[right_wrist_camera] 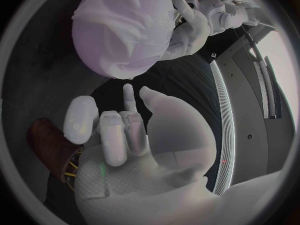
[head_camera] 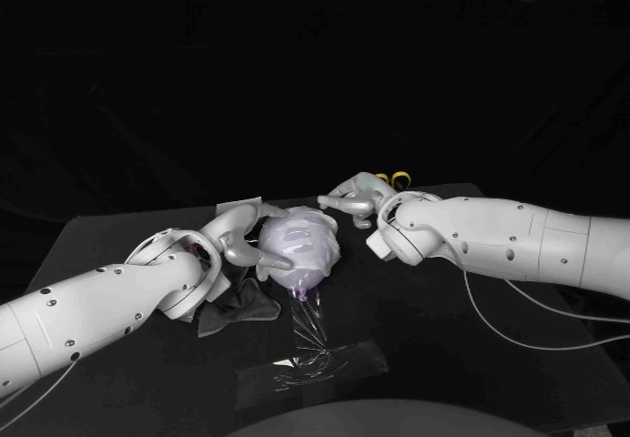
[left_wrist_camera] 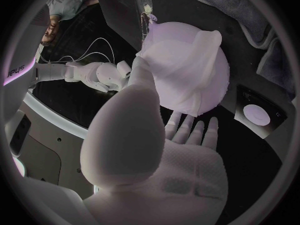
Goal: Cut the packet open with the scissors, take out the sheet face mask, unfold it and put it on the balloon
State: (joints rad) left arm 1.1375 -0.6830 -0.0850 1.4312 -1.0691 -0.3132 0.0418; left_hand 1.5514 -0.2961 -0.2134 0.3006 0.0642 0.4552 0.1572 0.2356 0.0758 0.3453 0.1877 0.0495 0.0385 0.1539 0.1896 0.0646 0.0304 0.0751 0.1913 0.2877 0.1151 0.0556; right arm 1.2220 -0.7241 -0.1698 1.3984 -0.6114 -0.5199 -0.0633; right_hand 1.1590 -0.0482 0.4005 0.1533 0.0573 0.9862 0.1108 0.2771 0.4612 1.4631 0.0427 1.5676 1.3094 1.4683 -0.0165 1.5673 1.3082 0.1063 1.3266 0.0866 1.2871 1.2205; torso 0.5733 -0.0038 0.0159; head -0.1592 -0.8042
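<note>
Left hand (head_camera: 240,241): holding the balloon, fingers spread, one fingertip (left_wrist_camera: 140,65) pressed on the white sheet face mask (head_camera: 296,238). The mask is draped over the pale lilac rubber balloon (head_camera: 305,280).

Right hand (head_camera: 352,196): loosely open, holding nothing, just beside the balloon's far side.

Risks, as judged:
- The balloon sits on the table, fastened by clear tape (head_camera: 312,341), but a one-sided push could tip it.
- The mask looks creased and could slide off when the finger lifts.

Yellow-handled scissors (head_camera: 394,178) lie behind the right hand.

Surface: matte black table (head_camera: 499,346), with a dark crumpled item (head_camera: 237,311) by the left wrist. Room: dark, a person nearby.
</note>
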